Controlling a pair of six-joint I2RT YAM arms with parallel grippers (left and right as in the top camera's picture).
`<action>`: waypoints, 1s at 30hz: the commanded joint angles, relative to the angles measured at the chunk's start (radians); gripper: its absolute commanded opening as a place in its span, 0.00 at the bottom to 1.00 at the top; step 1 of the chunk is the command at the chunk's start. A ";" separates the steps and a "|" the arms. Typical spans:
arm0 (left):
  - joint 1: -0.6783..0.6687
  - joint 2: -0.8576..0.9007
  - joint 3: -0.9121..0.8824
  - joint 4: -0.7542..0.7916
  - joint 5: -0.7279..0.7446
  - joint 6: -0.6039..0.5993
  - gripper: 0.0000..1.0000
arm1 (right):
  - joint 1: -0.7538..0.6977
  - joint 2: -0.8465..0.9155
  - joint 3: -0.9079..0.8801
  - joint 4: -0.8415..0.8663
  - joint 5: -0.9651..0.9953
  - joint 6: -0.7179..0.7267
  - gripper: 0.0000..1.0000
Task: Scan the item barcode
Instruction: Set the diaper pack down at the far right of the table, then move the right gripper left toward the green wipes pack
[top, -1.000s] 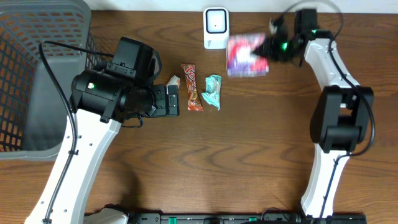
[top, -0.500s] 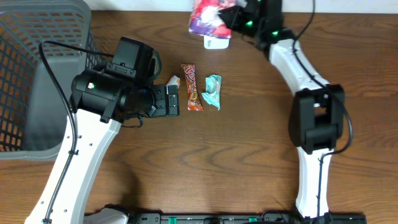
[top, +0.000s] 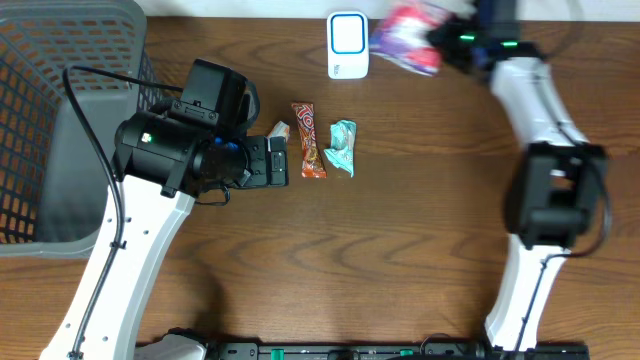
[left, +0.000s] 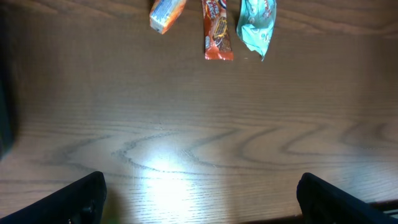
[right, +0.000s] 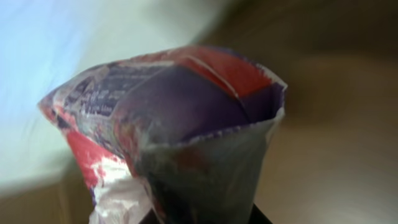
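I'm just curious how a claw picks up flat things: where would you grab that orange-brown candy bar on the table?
Probably at the middle of the candy bar, pinching across its narrow width, coming straight down from above. It lies flat and long, so only its two long edges offer a grip. The teal packet sits close beside it, leaving a finger little room there.

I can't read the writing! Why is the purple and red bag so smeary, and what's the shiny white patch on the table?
Overhead: the purple and red crinkly snack bag is streaked with blur, while the white boxy scanner beside it is sharp. Right wrist: the bag is very close and soft. Left wrist: a glare patch whitens the brown wooden table.
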 joint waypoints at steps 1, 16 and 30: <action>0.003 -0.003 0.004 -0.003 0.005 0.006 0.98 | -0.126 -0.074 0.007 -0.126 0.095 0.211 0.01; 0.003 -0.003 0.004 -0.003 0.005 0.006 0.98 | -0.371 -0.043 -0.040 -0.199 0.238 0.390 0.12; 0.003 -0.003 0.004 -0.003 0.005 0.006 0.98 | -0.257 -0.043 -0.040 -0.084 -0.111 -0.016 0.97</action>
